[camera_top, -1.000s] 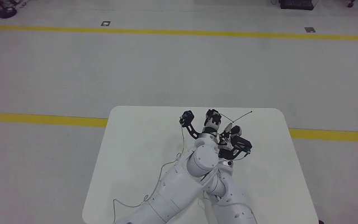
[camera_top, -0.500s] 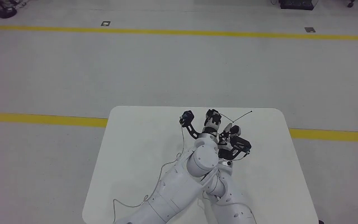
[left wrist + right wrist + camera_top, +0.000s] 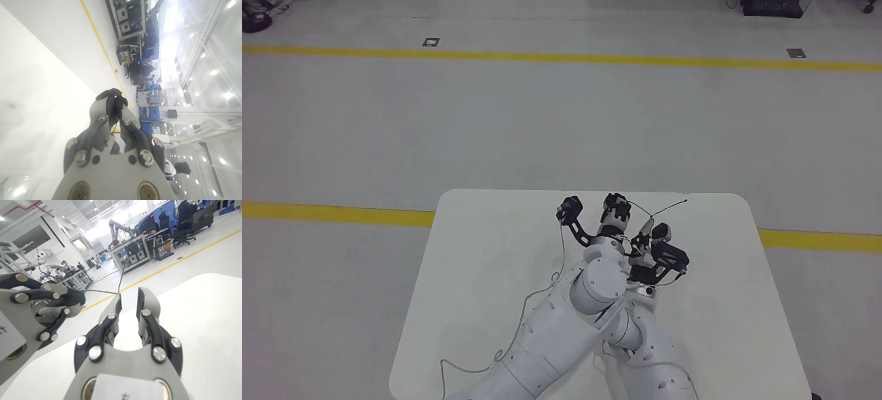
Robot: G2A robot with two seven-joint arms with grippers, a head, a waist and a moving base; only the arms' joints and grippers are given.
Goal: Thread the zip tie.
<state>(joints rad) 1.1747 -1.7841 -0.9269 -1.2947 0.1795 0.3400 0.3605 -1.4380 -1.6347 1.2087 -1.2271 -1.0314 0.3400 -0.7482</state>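
While left gripper (image 3: pixel 115 100) pinches zip tie (image 3: pixel 102 291), right gripper (image 3: pixel 129 298) (labelled) gapes.

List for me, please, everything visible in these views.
zip tie: one, black, held above the table, its length reaching the tip of one right finger; contact unclear.
table: one, white, under both arms.
floor lines: two, yellow, one beyond the table and one running behind it.
left gripper: one, grey with black fingers, shut on the zip tie.
right gripper: one, grey with black-padded fingers, open, beside the left gripper.
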